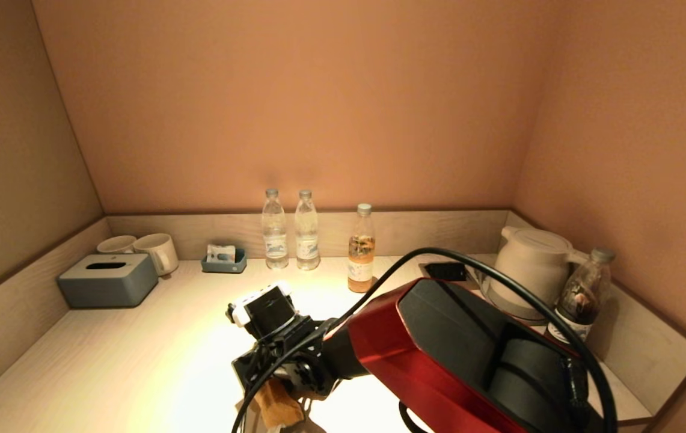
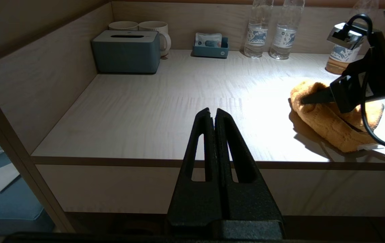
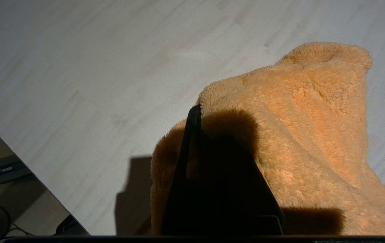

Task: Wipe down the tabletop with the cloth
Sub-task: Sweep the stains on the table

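The right gripper (image 2: pixel 305 99) fingers pinch the cloth (image 2: pixel 334 121) near the surface (image 2: pixel 165 111) front edge; a thin pinch may slip mid-wipe. The left gripper (image 2: pixel 212 116) idles closed.

The right gripper (image 2: pixel 305 99) reaches low and forward, its fingers closed. The left gripper (image 2: pixel 212 113) hangs back, fingers pressed together.

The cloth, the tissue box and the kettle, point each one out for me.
cloth (image 3: pixel 313 135): right wrist view, on the fluffy orange top, beside the gripper finger.
tissue box (image 2: pixel 126 52): left wrist view, on its grey front face.
kettle (image 1: pixel 529 264): head view, on the pale body below the lid.
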Robot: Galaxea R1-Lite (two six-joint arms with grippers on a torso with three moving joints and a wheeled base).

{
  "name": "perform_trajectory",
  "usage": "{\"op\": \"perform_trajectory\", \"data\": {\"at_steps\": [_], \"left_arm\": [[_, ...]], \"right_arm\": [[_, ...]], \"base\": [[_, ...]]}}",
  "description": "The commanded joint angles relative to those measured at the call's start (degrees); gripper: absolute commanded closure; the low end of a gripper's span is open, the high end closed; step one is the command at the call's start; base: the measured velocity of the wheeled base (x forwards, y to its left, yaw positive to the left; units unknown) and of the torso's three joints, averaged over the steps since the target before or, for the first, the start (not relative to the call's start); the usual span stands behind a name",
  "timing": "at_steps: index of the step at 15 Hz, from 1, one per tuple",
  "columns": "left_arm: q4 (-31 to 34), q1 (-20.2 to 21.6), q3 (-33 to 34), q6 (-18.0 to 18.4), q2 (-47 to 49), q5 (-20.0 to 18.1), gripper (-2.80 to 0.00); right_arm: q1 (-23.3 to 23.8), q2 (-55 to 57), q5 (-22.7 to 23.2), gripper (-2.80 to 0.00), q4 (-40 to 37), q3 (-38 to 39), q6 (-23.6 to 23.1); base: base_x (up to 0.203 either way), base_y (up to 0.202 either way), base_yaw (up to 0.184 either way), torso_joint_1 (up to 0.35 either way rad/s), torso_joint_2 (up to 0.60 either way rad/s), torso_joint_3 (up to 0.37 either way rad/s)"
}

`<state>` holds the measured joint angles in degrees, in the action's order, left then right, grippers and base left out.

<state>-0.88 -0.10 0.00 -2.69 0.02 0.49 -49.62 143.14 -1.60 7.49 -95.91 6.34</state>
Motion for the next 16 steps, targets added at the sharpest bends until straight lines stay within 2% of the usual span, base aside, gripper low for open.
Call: {"op": "perform_trajectory", "data": {"at_steps": [1,4,6,10,16], "left_arm": [[0.00,0.01,0.00,-0.03,-0.02,0.04,0.00],[0.00,0.01,0.00,-0.03,-0.02,0.04,0.00],[0.00,0.01,0.00,-0.03,-0.02,0.04,0.00],[0.00,0.01,0.00,-0.03,-0.02,0.04,0.00],[0.00,0.01,0.00,-0.03,-0.02,0.04,0.00]], "right_arm": [[0.63,3.85,-0.52,0.00,-0.18,-3.31,0.00],[5.03,4.23,-1.03,0.00,-0.19,-2.98,0.12],[6.32,4.23,-1.58,0.00,-0.19,-2.65,0.17],[15.75,3.48,-2.45,0.00,-0.14,-0.21,-0.21],[23.36,0.36,-3.05,0.00,0.29,5.28,-0.71]], "base": [[0.000,0.000,0.000,0.000,0.00,0.000],[0.000,0.000,0.000,0.000,0.00,0.000],[0.000,0.000,0.000,0.000,0.00,0.000],[0.000,0.000,0.000,0.000,0.00,0.000],[0.000,0.000,0.000,0.000,0.00,0.000]]}}
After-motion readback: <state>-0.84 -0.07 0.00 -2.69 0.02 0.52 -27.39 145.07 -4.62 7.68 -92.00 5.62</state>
